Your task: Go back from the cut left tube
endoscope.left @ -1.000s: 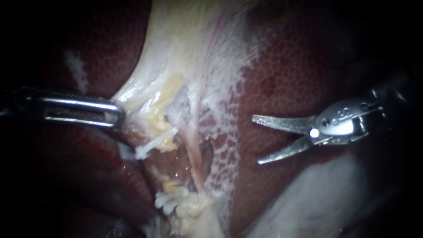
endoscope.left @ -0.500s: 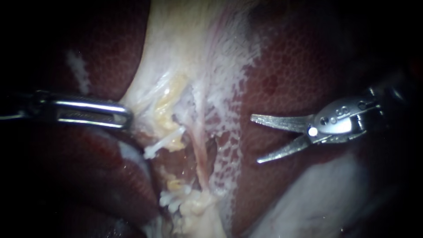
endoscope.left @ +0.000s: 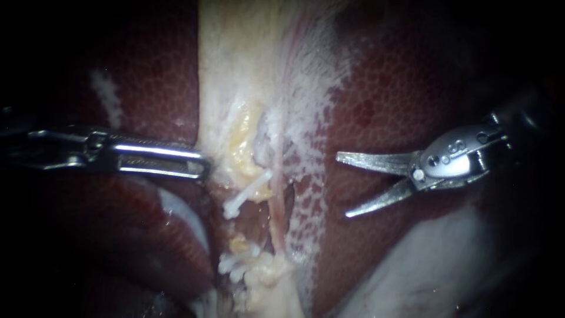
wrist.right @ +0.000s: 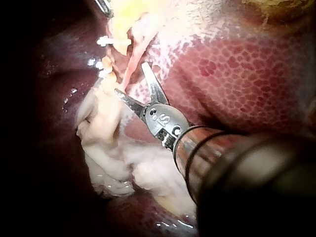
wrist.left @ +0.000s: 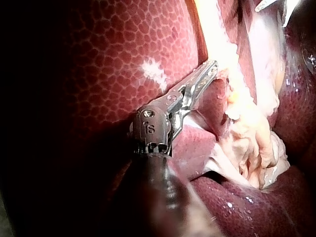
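The cut left tube (endoscope.left: 247, 191) sits mid-scene, the white clip across its yellowish far stub slanting from far right to near left. The right instrument (endoscope.left: 342, 186) hangs well to its right, jaws spread and empty, so the retreat looks nearly done. The left instrument (endoscope.left: 202, 167) has its jaws clamped on the pale tissue (endoscope.left: 223, 118) beside the tube.

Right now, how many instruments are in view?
2. The left instrument grips the pale tissue's edge; the right instrument hangs over the liver, jaws open. None seems hidden.
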`<state>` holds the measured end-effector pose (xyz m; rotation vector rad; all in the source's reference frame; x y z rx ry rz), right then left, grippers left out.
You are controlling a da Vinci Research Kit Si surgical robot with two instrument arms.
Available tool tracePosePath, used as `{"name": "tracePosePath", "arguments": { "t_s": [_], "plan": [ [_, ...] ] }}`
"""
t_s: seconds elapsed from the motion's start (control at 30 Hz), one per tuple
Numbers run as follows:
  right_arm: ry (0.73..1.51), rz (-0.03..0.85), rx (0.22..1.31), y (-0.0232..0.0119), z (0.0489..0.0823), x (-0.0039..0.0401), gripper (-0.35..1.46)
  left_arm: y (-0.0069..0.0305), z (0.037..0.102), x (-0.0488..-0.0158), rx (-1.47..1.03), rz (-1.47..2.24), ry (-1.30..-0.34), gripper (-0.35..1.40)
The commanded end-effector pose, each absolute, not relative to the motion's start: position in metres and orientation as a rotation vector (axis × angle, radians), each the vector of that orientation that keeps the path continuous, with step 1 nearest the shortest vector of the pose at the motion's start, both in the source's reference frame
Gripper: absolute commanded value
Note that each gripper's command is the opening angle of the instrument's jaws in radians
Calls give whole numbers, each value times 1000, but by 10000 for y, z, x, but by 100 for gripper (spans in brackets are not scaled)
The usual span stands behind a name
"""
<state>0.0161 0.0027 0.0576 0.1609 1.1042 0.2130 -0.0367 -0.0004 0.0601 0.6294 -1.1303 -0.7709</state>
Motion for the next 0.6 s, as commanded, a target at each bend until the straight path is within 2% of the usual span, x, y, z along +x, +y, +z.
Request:
{"name": "tracePosePath", "arguments": {
  "t_s": [0.03,0.6],
  "plan": [
    [1104,212,161,28,576,161,143,-6,602,-369,636,-773,-1129,-35],
    [1104,196,150,29,579,160,143,-10,606,-373,640,-764,-1121,-35]
  ]
}}
